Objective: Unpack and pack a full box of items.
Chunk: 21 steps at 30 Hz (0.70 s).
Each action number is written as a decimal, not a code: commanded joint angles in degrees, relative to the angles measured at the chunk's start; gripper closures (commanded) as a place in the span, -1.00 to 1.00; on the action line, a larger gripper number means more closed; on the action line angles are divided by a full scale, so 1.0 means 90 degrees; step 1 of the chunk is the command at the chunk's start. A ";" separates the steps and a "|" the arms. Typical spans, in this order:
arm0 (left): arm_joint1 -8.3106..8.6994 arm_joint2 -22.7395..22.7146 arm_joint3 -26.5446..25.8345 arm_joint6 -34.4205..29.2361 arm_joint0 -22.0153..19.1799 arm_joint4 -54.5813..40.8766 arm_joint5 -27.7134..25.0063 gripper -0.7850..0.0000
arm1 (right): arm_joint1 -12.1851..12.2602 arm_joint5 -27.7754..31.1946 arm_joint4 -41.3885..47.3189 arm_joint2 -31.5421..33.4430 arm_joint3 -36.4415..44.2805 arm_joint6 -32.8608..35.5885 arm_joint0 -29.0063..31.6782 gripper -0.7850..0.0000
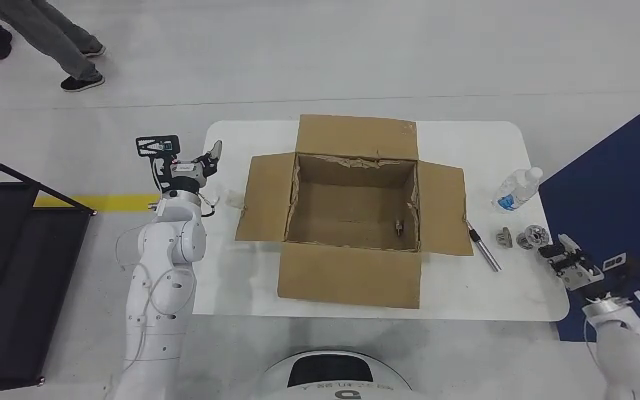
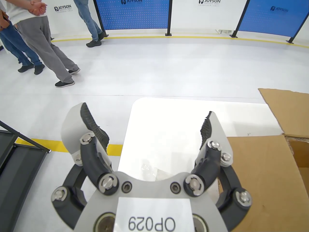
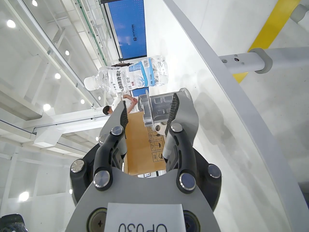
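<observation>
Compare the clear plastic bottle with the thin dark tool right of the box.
The clear plastic bottle stands upright; the tool lies flat. The bottle is wide, clear and white-capped; the tool is thin and dark. The tool lies close beside the cardboard box; the bottle stands farther off. Both rest on the table.

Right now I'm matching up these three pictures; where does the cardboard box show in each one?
Top view: box, open, in the middle of the table.
Left wrist view: box flaps lie beside the left gripper.
Right wrist view: box side seen between the fingers of the right gripper.
Shared landmark: the white table under it.
</observation>
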<state>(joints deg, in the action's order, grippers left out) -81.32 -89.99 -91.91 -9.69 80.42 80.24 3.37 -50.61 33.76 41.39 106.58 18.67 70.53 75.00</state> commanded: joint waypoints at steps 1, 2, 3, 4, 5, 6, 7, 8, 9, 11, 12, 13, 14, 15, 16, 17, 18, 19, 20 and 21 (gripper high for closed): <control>0.0000 0.0000 0.0000 0.0000 0.0000 0.0000 0.0000 -1.00 | 0.0039 -0.0066 0.0176 0.0108 0.0065 0.0066 0.0042 -0.69; 0.0000 0.0000 0.0000 0.0000 0.0000 0.0000 0.0000 -1.00 | 0.0074 -0.0078 0.0259 0.0186 0.0128 0.0079 0.0087 -0.69; 0.0000 0.0000 0.0000 0.0000 0.0000 0.0000 0.0000 -1.00 | 0.0119 -0.0136 0.0427 0.0311 0.0233 0.0137 0.0142 -0.74; 0.0000 0.0000 0.0000 0.0000 0.0000 0.0000 0.0000 -1.00 | 0.0172 -0.0208 0.0637 0.0474 0.0360 0.0209 0.0210 -0.73; 0.0000 0.0000 0.0000 0.0000 0.0000 0.0000 0.0000 -1.00 | 0.0232 -0.0298 0.0818 0.0645 0.0525 0.0300 0.0313 -0.70; 0.0000 0.0000 0.0000 0.0000 0.0000 0.0000 0.0000 -1.00 | 0.0299 -0.0411 0.1026 0.0850 0.0788 0.0413 0.0421 -0.72; 0.0000 0.0000 0.0000 0.0000 0.0000 0.0000 0.0000 -1.00 | 0.0359 -0.0542 0.1194 0.1054 0.1047 0.0544 0.0578 -0.73; 0.0000 0.0000 0.0000 0.0000 0.0000 0.0000 0.0000 -1.00 | 0.0420 -0.0675 0.1324 0.1267 0.1412 0.0677 0.0738 -0.73; 0.0000 0.0000 0.0000 0.0000 0.0000 0.0000 0.0000 -1.00 | 0.0461 -0.0839 0.1456 0.1469 0.1771 0.0842 0.0922 -0.70; 0.0000 0.0000 0.0000 0.0000 0.0000 0.0000 0.0000 -1.00 | 0.0503 -0.1213 0.1718 0.1909 0.2706 0.1216 0.1349 -0.73; 0.0000 0.0000 0.0000 0.0000 0.0000 0.0000 0.0000 -1.00 | 0.0501 -0.1399 0.1753 0.2090 0.3198 0.1403 0.1596 -0.70; 0.0000 0.0000 0.0000 0.0000 0.0000 0.0000 0.0000 -1.00 | 0.0493 -0.1601 0.1743 0.2263 0.3840 0.1605 0.1836 -0.70; 0.0000 0.0000 0.0000 0.0000 0.0000 0.0000 0.0000 -1.00 | 0.0466 -0.1719 0.1749 0.2437 0.4330 0.1723 0.2088 -0.67; 0.0000 0.0000 0.0000 0.0000 0.0000 0.0000 0.0000 -1.00 | 0.0434 -0.1851 0.1669 0.2555 0.4914 0.1854 0.2330 -0.64; 0.0000 0.0000 0.0000 0.0000 0.0000 0.0000 0.0000 -1.00 | 0.0392 -0.1909 0.1598 0.2660 0.5520 0.1913 0.2544 -0.62; 0.0000 0.0000 0.0000 0.0000 0.0000 0.0000 0.0000 -1.00 | 0.0332 -0.1899 0.1558 0.2747 0.6059 0.1903 0.2781 -0.59; 0.0000 0.0000 0.0000 0.0000 0.0000 0.0000 0.0000 -1.00 | 0.0275 -0.1881 0.1427 0.2780 0.6637 0.1884 0.3014 -0.58; 0.0000 0.0000 0.0000 0.0000 0.0000 0.0000 0.0000 -1.00 | 0.0225 -0.1852 0.1266 0.2780 0.7219 0.1856 0.3213 -0.60; 0.0000 0.0000 0.0000 0.0000 0.0000 0.0000 0.0000 -1.00 | 0.0176 -0.1793 0.1153 0.2743 0.7718 0.1796 0.3379 -0.59; 0.0000 0.0000 0.0000 0.0000 0.0000 0.0000 0.0000 -1.00 | 0.0134 -0.1737 0.1004 0.2662 0.8128 0.1739 0.3531 -0.60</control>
<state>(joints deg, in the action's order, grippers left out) -81.32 -89.99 -91.91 -9.69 80.42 80.24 3.37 -49.07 17.63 51.77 131.24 86.34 86.68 105.29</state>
